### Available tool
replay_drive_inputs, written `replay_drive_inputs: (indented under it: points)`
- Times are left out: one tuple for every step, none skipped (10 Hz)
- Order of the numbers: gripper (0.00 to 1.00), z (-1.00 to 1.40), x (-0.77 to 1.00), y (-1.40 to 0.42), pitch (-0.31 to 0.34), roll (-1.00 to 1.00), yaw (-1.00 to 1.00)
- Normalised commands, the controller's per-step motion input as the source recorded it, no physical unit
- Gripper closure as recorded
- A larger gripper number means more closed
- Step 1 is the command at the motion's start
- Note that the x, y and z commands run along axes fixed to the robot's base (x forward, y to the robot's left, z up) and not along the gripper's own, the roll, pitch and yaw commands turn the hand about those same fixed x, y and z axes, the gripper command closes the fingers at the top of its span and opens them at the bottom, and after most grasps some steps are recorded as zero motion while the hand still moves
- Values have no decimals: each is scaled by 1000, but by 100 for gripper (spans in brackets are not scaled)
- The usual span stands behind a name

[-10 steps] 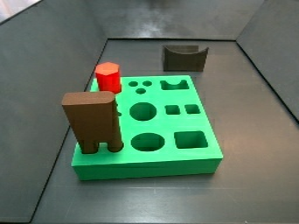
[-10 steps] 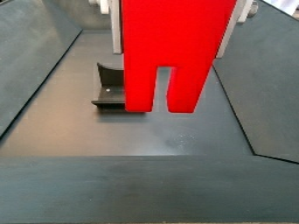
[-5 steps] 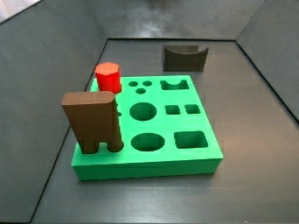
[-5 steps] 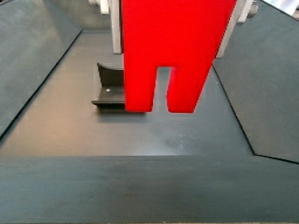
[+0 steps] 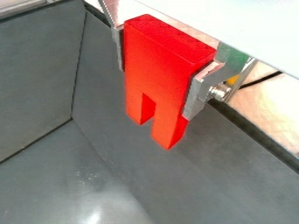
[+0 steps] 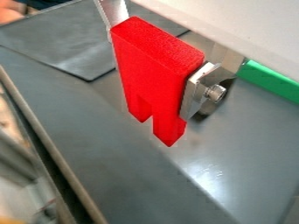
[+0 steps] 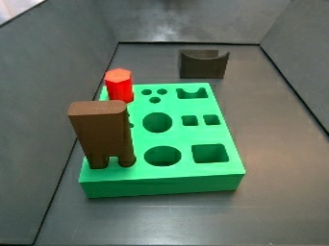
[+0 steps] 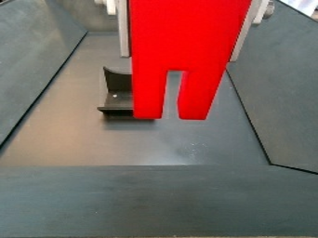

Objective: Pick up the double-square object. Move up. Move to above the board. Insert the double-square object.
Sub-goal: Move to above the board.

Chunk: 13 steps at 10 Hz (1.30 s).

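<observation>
Double-square object (image 5: 160,77), bright red, hangs clear of the dark floor with its two legs pointing down, clamped between the fingers (image 5: 201,90) of the gripper (image 6: 149,70). Green board (image 7: 167,139) carries a brown block (image 7: 102,133) and a red peg (image 7: 118,85); the fixture (image 8: 117,91) stands on the floor.

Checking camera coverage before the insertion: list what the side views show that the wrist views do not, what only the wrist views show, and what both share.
Only the side views: one shows the whole board with a tall brown block and a red peg standing on it, and a dark grey block behind; another shows the fixture on the floor.

Only the wrist views: a close view of the silver bolt on the gripper and its finger.

Shared: the double-square object, legs down, clamped above the dark floor; a wrist view catches only the board's green edge.
</observation>
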Motion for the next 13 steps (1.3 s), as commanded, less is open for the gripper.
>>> replay_drive_inputs:
  points:
    - [100, 157, -89, -1000, 506, 156, -346]
    - [100, 159, -95, -1000, 322, 199, -163]
    - [100, 157, -96, -1000, 215, 151, -105]
    - [100, 157, -99, -1000, 81, 87, -42]
    - [100, 159, -101, -1000, 43, 56, -23]
    - [100, 160, -103, -1000, 21, 61, -7]
    - [100, 160, -103, -1000, 13, 41, -6]
    - [100, 162, -105, -1000, 16, 39, 3]
    - [100, 163, -106, -1000, 10, 42, 4]
    - [100, 165, -108, -1000, 3, 54, 0]
    - [100, 165, -111, -1000, 1, 48, 4]
    - [100, 167, -111, -1000, 6, 43, 5]
    - [100, 168, -112, -1000, 9, 37, 5]
